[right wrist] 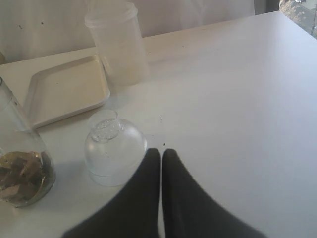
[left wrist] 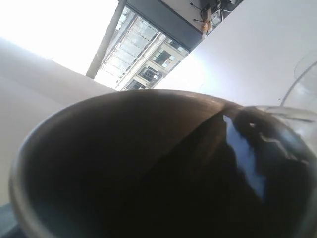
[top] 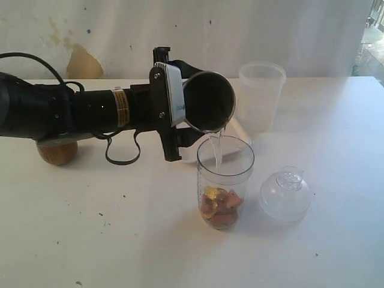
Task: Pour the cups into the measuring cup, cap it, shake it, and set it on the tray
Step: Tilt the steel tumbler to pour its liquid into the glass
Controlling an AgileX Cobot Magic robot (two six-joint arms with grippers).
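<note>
Over the tabletop, outside view: clamps the steel tumbler (top: pixel 208 101) in the left gripper (top: pixel 180 101), tipped above the measuring cup (top: pixel 225 180) — sends a thin stream onto the brown and gold pieces inside (cap (top: pixel 285 193) beside it, apart). Left wrist: shows mostly the tumbler's dark interior; best to hold the lip over the rim and tilt slowly. Right wrist: hovers by the cap with right gripper (right wrist: pixel 161 153) pressed shut, empty — tray (right wrist: pixel 64 91) beyond.

wall (top: pixel 300 30): off-white, brown stains | table (top: pixel 60 240): white, dark specks | window (top: pixel 373 27): daylight, right edge
</note>
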